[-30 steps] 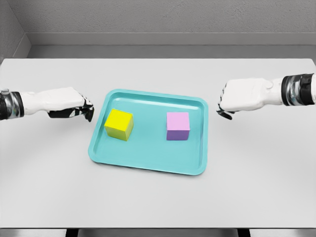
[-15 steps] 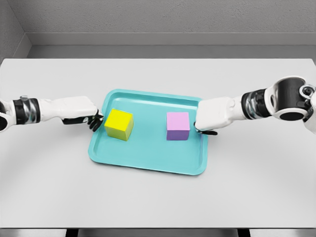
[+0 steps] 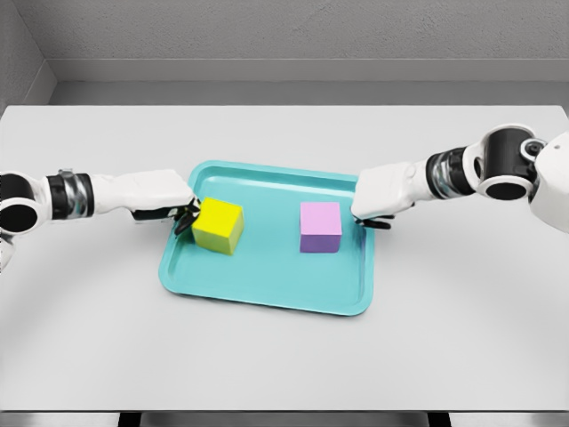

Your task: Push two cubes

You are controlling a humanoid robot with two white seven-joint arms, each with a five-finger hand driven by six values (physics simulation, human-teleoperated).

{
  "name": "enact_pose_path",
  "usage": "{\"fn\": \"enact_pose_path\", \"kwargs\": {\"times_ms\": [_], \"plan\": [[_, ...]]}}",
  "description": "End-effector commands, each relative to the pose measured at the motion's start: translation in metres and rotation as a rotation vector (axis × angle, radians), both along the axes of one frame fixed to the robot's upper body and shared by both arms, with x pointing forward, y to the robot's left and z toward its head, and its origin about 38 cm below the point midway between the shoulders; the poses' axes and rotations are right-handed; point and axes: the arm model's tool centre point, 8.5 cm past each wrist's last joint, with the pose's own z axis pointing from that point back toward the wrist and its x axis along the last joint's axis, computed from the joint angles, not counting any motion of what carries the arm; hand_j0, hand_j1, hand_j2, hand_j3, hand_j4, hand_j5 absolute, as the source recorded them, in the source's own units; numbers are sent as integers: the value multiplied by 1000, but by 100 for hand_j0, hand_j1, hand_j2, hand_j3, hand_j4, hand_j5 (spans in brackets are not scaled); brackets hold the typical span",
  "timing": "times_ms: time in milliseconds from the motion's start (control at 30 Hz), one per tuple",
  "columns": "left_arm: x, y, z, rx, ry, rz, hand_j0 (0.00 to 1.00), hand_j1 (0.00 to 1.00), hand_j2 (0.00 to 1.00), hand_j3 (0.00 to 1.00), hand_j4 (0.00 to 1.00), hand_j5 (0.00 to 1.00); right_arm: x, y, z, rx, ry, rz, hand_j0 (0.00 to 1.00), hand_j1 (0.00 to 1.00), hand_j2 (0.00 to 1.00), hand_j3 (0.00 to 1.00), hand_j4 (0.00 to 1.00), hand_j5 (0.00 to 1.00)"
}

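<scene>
Left hand [image 3: 160,197], fingers curled, touches the yellow cube [image 3: 218,226] at centre-left; right hand [image 3: 384,194], fingers curled, waits right of the purple cube [image 3: 320,227].

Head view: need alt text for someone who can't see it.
Two cubes sit apart on a teal tray: the left robot hand touches the yellow cube from its left, while the right robot hand is over the tray's right rim, short of the purple cube.
</scene>
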Motion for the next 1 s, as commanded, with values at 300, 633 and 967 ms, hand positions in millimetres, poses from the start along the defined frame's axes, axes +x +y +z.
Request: {"fn": "enact_pose_path", "kwargs": {"times_ms": [300, 633, 967], "plan": [[16, -19, -8, -60, 31, 18, 16, 16, 16, 16, 16, 16, -3, 25, -19, -23, 29, 50, 0, 0, 0, 0, 0, 0], [21, -41, 1, -97, 13, -14, 17, 17, 17, 17, 17, 17, -9, 55, -17, -12, 25, 118, 0, 0, 0, 0, 0, 0], [22, -40, 0, -96, 15, -8, 17, 17, 17, 17, 17, 17, -14, 66, -12, 1, 16, 152, 0, 0, 0, 0, 0, 0]]}}
